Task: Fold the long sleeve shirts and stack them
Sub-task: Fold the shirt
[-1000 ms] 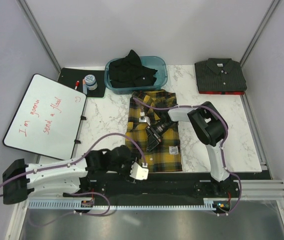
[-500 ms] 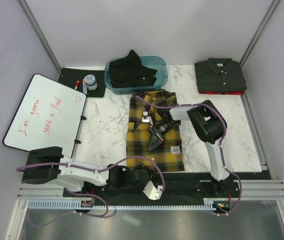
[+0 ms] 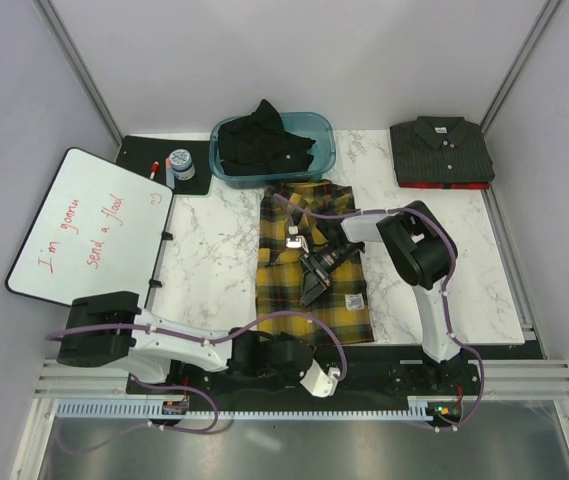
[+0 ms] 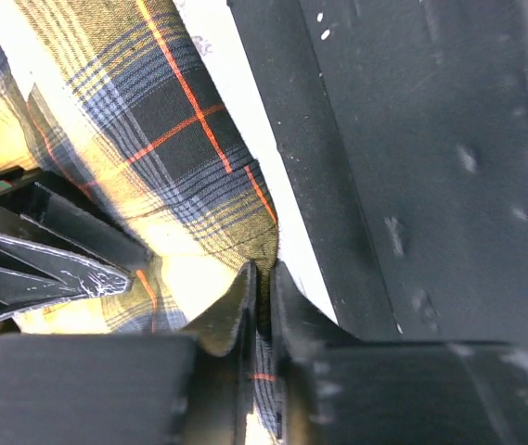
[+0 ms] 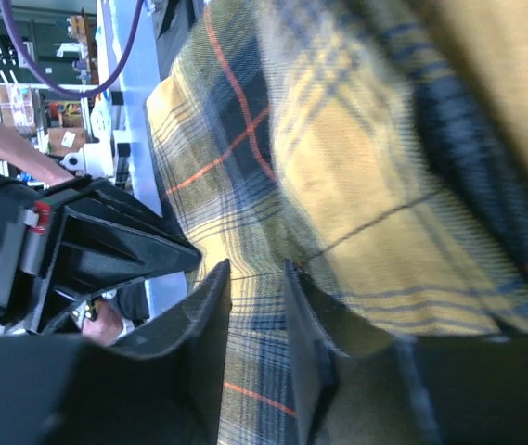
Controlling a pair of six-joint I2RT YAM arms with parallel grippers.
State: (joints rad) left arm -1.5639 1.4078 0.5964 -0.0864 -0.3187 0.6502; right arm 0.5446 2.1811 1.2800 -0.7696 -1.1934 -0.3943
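At the back, the plain black shirt (image 3: 264, 140) sits heaped in the teal bin (image 3: 328, 150), waiting its turn. The plaid shirt (image 3: 284, 290) lies flat in the middle of the marble table (image 3: 214, 250), its hem at the near edge. There the left gripper (image 4: 264, 278) has its fingers nearly together, pinching that hem just by the table's lip. The step looks like the bottom fold, so the hem should rise only enough to clear the cloth, then travel straight toward the collar, slowly, since the bite is small and could slip. The right gripper (image 5: 252, 283) rests mid-shirt with a narrow gap showing plaid; whether it pinches or only presses I cannot tell. It would serve best as the anchor along the crease. The folded charcoal shirt (image 3: 442, 150) at the far right looks like the stack to join.
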